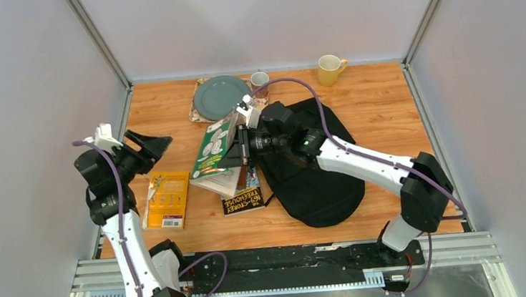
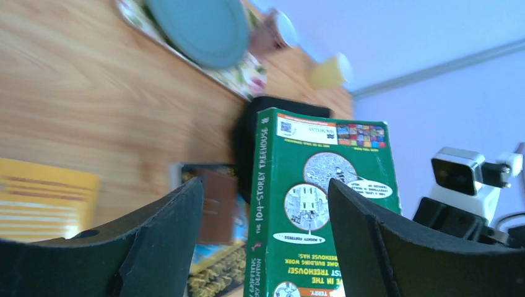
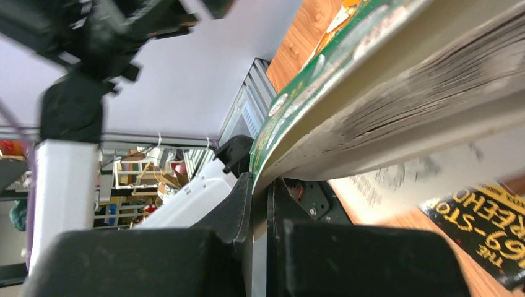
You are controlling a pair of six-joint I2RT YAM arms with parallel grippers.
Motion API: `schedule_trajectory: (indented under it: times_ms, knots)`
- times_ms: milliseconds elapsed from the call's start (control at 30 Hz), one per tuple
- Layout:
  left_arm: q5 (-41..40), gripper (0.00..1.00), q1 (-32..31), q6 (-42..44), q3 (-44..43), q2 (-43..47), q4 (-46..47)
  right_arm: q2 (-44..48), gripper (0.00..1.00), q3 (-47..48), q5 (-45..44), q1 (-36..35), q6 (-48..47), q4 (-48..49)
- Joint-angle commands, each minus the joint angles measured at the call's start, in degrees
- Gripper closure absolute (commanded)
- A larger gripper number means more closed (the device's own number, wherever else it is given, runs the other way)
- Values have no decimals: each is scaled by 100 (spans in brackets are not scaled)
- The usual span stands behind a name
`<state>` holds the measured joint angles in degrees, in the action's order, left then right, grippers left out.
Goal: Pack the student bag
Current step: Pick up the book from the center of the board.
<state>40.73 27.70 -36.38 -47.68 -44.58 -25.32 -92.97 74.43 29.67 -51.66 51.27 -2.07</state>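
The student bag (image 1: 320, 179), a big black soft backpack, lies flat right of the table's middle; its dark edge (image 2: 247, 130) shows behind the book in the left wrist view. My right gripper (image 1: 240, 147) is shut on the edge of a green paperback (image 1: 215, 147), holding it tilted up above another book. In the right wrist view the jaws (image 3: 260, 185) pinch the green cover (image 3: 297, 105), with the pages fanned above. My left gripper (image 1: 148, 145) is open and apart from the book, at the left. The green paperback (image 2: 322, 204) stands beyond its spread fingers (image 2: 167, 235).
A yellow book (image 1: 167, 198) lies near the left arm. A black book (image 1: 244, 197) lies under the lifted one. At the back are a teal plate (image 1: 221, 96) on a mat, a cup (image 1: 260, 80) and a yellow mug (image 1: 329, 69).
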Motion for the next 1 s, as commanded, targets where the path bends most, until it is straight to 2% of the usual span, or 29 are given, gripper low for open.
schedule_trajectory:
  times_ms: [0,33,67,100,133,200,300,333,433,567,700,900,967]
  knots:
    - [2228,19,-116,-2353,1391,-104,3257,910,100,-358,171,50,-521,224]
    - [2298,19,-160,-2452,1497,-95,3601,1016,100,-446,162,155,-521,24]
    - [2273,19,-212,-2244,1472,-78,3439,1131,100,-639,205,217,-582,-13]
    - [2203,19,-352,-1946,1368,-77,3098,1384,100,-719,206,252,-652,-57]
    - [2107,19,-423,-1351,1262,-95,2346,1500,100,-807,171,288,-740,-249]
    - [1922,19,-634,-1030,1121,-148,2006,1719,100,-1043,231,358,-829,-329]
    - [1693,19,-1318,-1064,1410,-262,2241,1957,100,-1386,338,358,-872,-373]
    - [1606,18,-1781,-1168,1515,-288,2451,2028,100,-1457,285,358,-873,-434]
    - [1228,18,-2391,-1511,2033,-402,3153,2274,100,-1825,250,367,-855,-243]
    - [876,18,-3277,-1609,2569,-849,3577,2538,100,-2476,198,376,-829,66]
    - [744,18,-3788,-1574,2878,-1211,3868,2696,100,-3381,-93,463,-654,154]
    - [471,18,-4281,-1469,3133,-1589,4140,3012,100,-4970,205,648,128,1646]
    - [374,18,-4597,-1486,3186,-1816,4307,3109,100,-5157,197,718,217,1946]
